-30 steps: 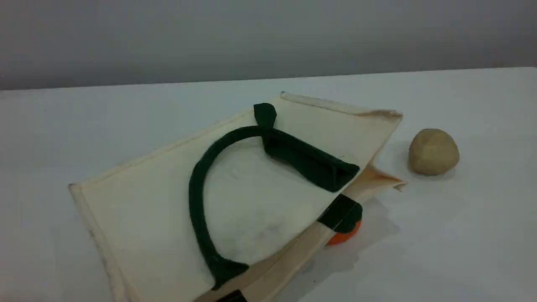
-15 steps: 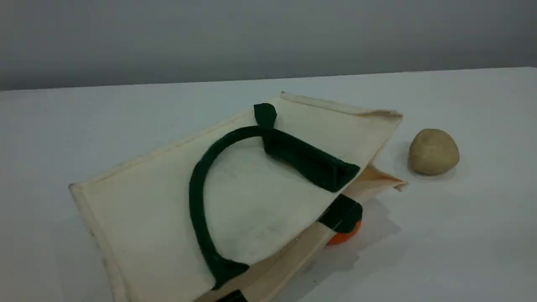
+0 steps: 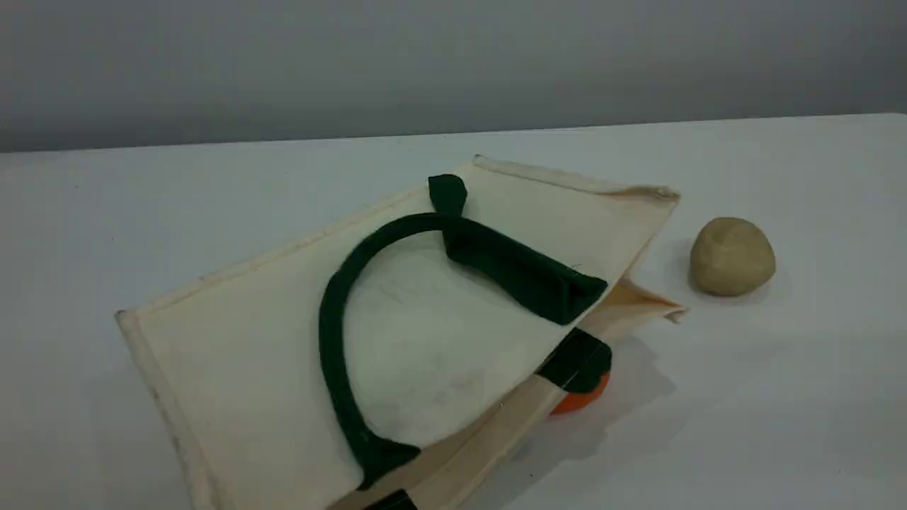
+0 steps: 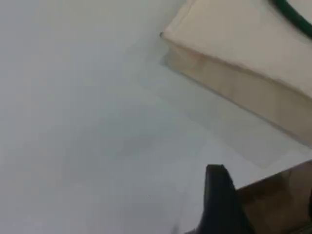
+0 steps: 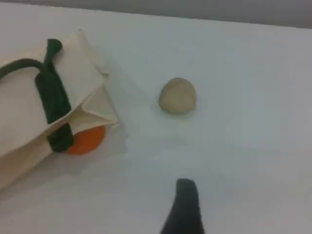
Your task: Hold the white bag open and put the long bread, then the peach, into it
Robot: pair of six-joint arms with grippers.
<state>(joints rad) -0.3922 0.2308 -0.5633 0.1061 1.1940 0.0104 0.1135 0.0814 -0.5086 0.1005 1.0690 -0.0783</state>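
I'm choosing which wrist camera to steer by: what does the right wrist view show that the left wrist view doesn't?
Only the right wrist view: the beige lump, the orange fruit half under the bag's mouth, the handle's green patches, and the right gripper's fingertip.

Only the left wrist view: the bag's closed corner and side wall, a brown surface at the lower right, and the left gripper's fingertip.

Both: the white bag, its green handle, and the white table. The left wrist view doesn't show the bread or peach.

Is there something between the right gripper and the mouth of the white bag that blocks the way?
Nothing visible blocks it. In the right wrist view, bare table lies between the right gripper and the white bag. The beige lump sits off to the side, and the orange fruit lies at the bag's mouth.
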